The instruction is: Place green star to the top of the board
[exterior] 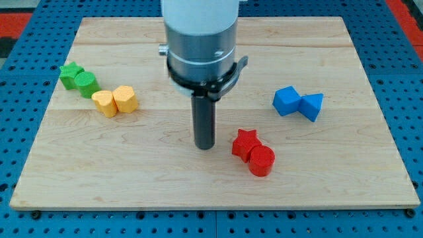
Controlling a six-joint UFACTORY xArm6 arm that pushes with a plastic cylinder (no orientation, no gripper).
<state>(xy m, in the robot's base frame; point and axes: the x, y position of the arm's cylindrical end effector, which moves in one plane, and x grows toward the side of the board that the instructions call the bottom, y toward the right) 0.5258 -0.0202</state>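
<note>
Green star (69, 73) at board's left, my tip (205, 147) mid-board

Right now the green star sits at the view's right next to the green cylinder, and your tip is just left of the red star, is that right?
Not quite. In the camera view the green star sits at the view's left, not its right, touching the green cylinder. The rest holds: my tip is just left of the red star.
</note>
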